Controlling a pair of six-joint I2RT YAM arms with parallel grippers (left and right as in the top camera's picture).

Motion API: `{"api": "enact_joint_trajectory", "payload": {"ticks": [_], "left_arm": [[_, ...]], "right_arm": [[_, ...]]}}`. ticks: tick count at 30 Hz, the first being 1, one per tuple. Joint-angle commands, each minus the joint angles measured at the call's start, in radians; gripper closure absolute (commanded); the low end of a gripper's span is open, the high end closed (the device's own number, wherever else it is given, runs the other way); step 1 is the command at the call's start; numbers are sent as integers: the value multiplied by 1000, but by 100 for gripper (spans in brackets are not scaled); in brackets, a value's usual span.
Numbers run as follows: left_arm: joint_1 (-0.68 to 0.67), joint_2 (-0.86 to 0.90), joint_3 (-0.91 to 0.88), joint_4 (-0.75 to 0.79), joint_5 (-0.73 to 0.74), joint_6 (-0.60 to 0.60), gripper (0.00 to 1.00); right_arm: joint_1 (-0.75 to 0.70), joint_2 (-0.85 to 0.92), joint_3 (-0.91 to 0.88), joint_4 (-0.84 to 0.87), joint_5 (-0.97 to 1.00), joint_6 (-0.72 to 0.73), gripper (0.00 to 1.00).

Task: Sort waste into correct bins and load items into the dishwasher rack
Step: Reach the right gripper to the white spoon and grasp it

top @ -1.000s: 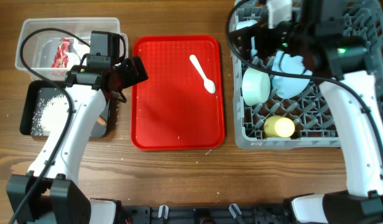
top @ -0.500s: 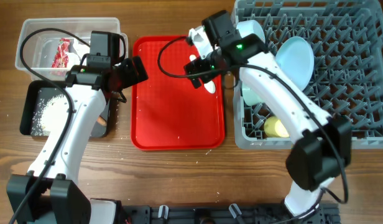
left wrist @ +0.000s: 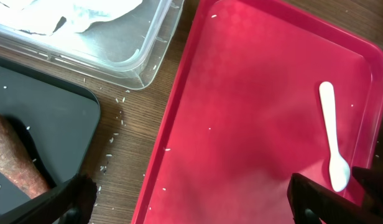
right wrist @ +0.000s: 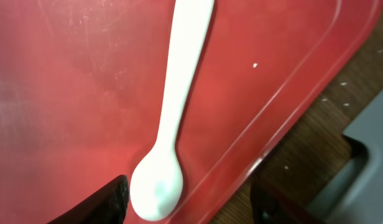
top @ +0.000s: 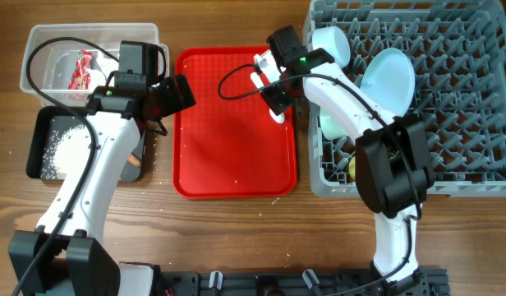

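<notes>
The white plastic spoon [right wrist: 173,112] lies at the right side of the red tray [top: 228,148]. My right gripper [right wrist: 188,202] is open low over it, with its fingers on either side of the spoon's bowl end [top: 278,117]. My left gripper [left wrist: 194,202] is open and empty above the tray's left edge. The grey dishwasher rack [top: 450,123] holds a pale blue plate [top: 390,74], two visible blue bowls [top: 331,41] [top: 335,123] and a yellow cup [top: 364,167]. The clear tub [top: 39,49] holds the red-and-white wrapper [top: 82,70] and tissue [left wrist: 73,12]. The black tray [top: 35,140] holds rice [top: 72,150] and a brown stick [left wrist: 17,165].
Loose rice grains lie on the wood between the bins and the red tray, and a few lie on the tray. The rack stands close against the tray's right edge. The right arm reaches from the rack side across that edge.
The right arm has swung from above the rack to the red tray and come down over the spoon. The left arm has not moved.
</notes>
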Motion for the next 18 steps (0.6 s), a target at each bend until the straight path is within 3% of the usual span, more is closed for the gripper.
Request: {"api": "enact_joint_trajectory", "payload": {"ticks": [1, 12, 18], "left_arm": [[6, -18, 8, 0, -13, 2, 0], [6, -18, 8, 0, -13, 2, 0], [6, -18, 8, 0, -13, 2, 0]], "right_arm": [[-12, 55, -5, 3, -108, -12, 40], [-14, 127, -5, -28, -156, -4, 47], [-16, 144, -5, -55, -156, 43, 78]]}}
